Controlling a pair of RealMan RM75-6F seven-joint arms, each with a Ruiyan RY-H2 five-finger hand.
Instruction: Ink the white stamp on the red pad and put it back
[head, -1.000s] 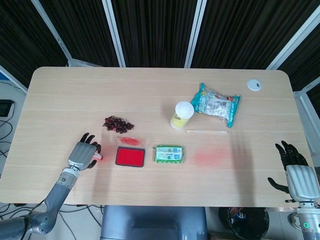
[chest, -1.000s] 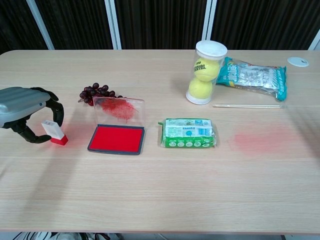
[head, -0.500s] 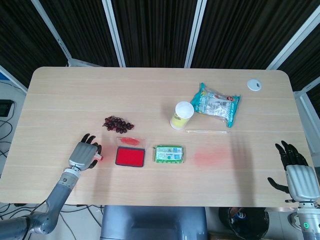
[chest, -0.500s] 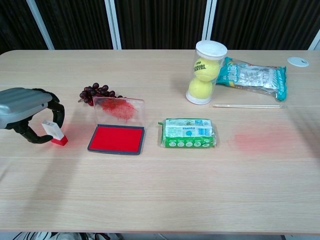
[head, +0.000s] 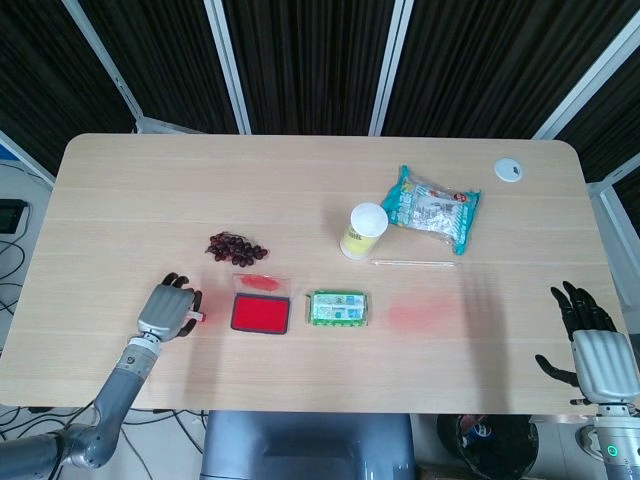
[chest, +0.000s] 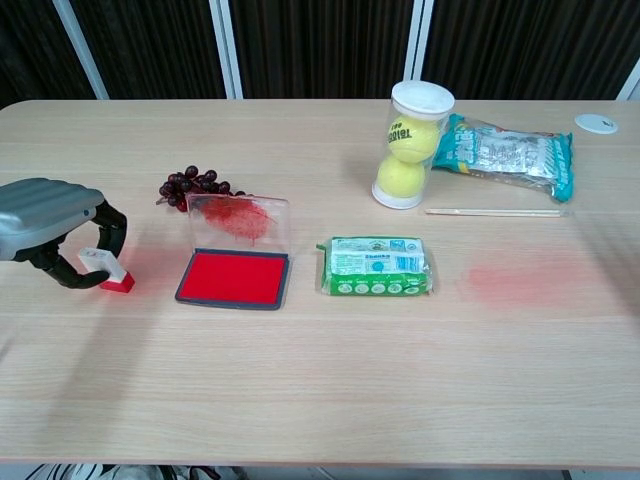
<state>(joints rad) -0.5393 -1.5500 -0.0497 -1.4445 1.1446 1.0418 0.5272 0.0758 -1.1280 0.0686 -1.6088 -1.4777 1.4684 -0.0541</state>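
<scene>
The white stamp (chest: 103, 267) with its red base (head: 199, 316) stands tilted on the table, left of the open red ink pad (chest: 232, 277) (head: 260, 314). My left hand (chest: 50, 215) (head: 167, 310) is curled around the stamp, thumb on its near side and fingers (chest: 115, 228) arched over its top, gripping it. The stamp's base still touches the table. My right hand (head: 595, 345) hangs open above the table's front right corner, fingers spread, holding nothing; the chest view does not show it.
Dark grapes (chest: 190, 184) lie behind the pad's raised clear lid (chest: 238, 218). A green packet (chest: 378, 266) sits right of the pad, then a red smear (chest: 520, 277). Farther back stand a tennis-ball tube (chest: 412, 145), a snack bag (chest: 510, 150), a thin stick (chest: 495, 212) and a white disc (chest: 596, 123).
My left hand has sunk lower and its fingers have closed in around the stamp, which tipped slightly. The right hand has stayed put.
</scene>
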